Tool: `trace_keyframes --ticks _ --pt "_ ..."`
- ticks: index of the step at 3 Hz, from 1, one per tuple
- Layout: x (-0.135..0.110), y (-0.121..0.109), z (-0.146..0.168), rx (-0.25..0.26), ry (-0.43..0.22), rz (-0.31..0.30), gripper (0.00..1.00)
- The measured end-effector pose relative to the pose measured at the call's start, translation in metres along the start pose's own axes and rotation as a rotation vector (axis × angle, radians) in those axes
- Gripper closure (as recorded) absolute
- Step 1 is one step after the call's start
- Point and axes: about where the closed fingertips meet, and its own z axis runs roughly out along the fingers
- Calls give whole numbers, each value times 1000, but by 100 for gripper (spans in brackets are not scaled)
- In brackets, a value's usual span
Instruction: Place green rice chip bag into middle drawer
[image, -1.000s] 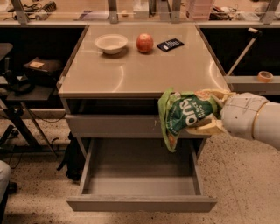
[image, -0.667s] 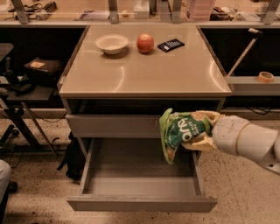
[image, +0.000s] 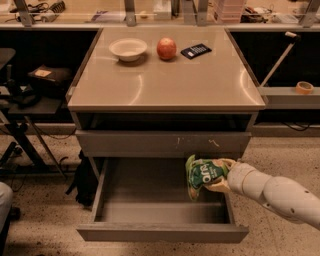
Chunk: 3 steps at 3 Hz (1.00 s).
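The green rice chip bag (image: 200, 176) hangs upright over the right side of the open middle drawer (image: 160, 233), its lower end down inside the box near the right wall. My gripper (image: 219, 176) comes in from the right on a white arm (image: 280, 195) and is shut on the bag's right edge, with one tan finger above and one below. The drawer is pulled fully out and nothing else lies in it.
A closed drawer front with pale scratches (image: 150, 144) sits just above the bag. On the cabinet top (image: 165, 90) stand a white bowl (image: 128, 49), a red apple (image: 166, 48) and a small dark packet (image: 195, 50). A dark bag (image: 82, 182) leans at the cabinet's left.
My gripper has carried the bag downward and a little left, from beside the cabinet's upper drawer level to inside the open drawer's right side.
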Motion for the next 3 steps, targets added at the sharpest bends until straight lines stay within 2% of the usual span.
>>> trace_keyframes --ticks 1,2,3 --pt "21 -21 6 69 40 -9 100" --pt "22 -20 5 69 41 -8 100" --pt "39 28 31 -37 39 -3 100"
